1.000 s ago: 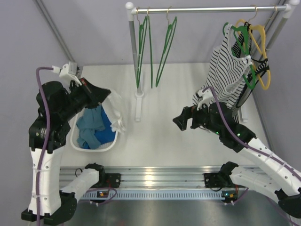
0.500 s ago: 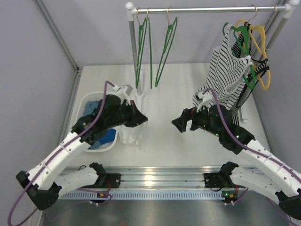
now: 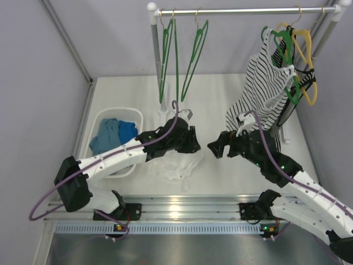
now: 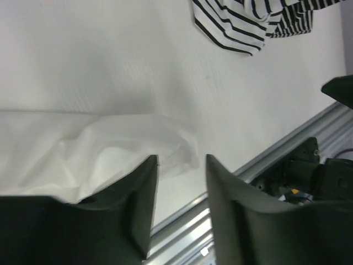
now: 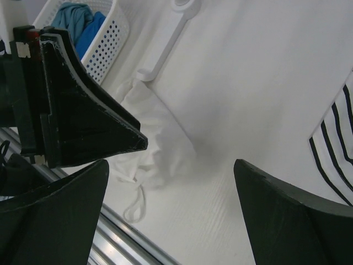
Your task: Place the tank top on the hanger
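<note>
the tank top [image 3: 175, 167] lies crumpled on the table [image 3: 220, 99], near the front edge. just beyond it is the left gripper [image 3: 190, 143], jaws narrowly parted and gripping nothing. the right gripper [image 3: 216, 148] beside it gapes wide, empty. far back, the hanger [image 3: 192, 69] hangs bare on the rail [image 3: 248, 10]. all the dressing is left to do.

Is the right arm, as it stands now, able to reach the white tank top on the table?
Probably yes. The tank top lies crumpled on the table, and the open right gripper hovers beside it with nothing between. Only the left gripper over it may crowd.
</note>
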